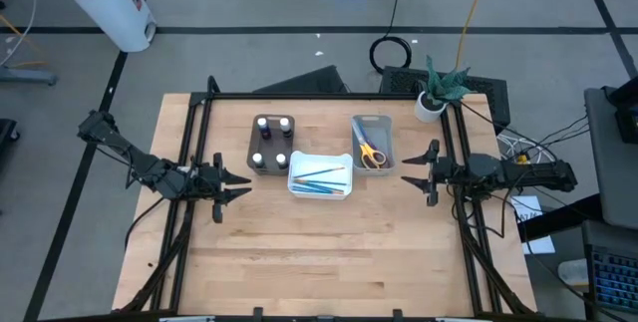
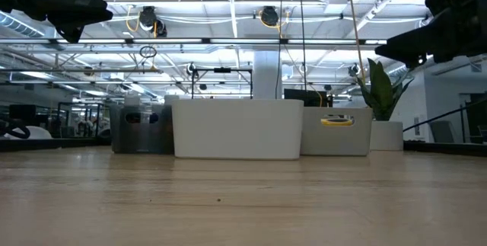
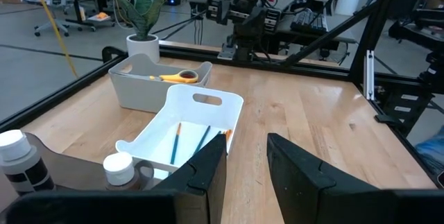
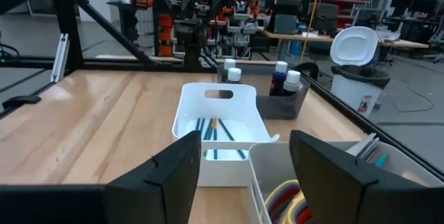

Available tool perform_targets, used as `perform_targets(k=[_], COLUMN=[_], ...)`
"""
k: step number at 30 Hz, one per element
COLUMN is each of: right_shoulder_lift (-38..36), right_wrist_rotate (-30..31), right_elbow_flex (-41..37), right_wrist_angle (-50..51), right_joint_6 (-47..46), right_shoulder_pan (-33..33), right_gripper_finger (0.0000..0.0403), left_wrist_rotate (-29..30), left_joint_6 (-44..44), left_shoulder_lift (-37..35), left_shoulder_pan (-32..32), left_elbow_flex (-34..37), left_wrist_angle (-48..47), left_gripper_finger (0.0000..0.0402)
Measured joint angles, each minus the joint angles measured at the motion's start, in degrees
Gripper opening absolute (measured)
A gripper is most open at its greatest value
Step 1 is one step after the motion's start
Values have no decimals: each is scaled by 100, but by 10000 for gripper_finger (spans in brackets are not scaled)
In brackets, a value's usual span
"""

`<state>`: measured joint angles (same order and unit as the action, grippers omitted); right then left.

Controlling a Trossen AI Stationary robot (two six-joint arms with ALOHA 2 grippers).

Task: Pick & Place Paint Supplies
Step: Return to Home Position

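Observation:
Several small dark paint bottles with white caps (image 1: pixel 270 144) stand in the brown tray (image 1: pixel 253 148). Thin blue brushes (image 1: pixel 321 176) lie in the white tray (image 1: pixel 319 192). Scissors with yellow and red handles (image 1: pixel 371 154) lie in the grey tray (image 1: pixel 387 143). My left gripper (image 1: pixel 239 185) hovers open at the table's left side, beside the brown tray. My right gripper (image 1: pixel 408 170) hovers open at the right side, beside the grey tray. The left wrist view shows bottle caps (image 3: pixel 118 168), brushes (image 3: pixel 175 142) and yellow scissors (image 3: pixel 179 77); the right wrist view shows brushes (image 4: pixel 211 135) and bottles (image 4: pixel 281 80).
A potted plant (image 1: pixel 441 89) stands at the table's far right corner. A black frame (image 1: pixel 194 143) runs along the table's left, right and far sides. The three trays sit in the far middle; bare wooden table (image 1: pixel 329 252) spreads on the near side.

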<state>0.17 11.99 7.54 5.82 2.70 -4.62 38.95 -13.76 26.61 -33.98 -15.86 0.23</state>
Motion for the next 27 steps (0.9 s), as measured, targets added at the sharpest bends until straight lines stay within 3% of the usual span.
perform_targets(k=[8, 27], right_shoulder_lift=[68, 69], right_wrist_rotate=[-5, -7], right_elbow_flex=[-17, -19], right_wrist_angle=[-148, -170], right_joint_6=[-474, -501], right_shoulder_pan=[0, 0], right_gripper_finger=[216, 213], left_wrist_rotate=[1, 1], left_joint_6=[0, 0], left_shoulder_lift=[2, 0], left_shoulder_pan=[1, 1], left_elbow_flex=[0, 0], left_wrist_angle=[0, -2], left_gripper_finger=[113, 113])
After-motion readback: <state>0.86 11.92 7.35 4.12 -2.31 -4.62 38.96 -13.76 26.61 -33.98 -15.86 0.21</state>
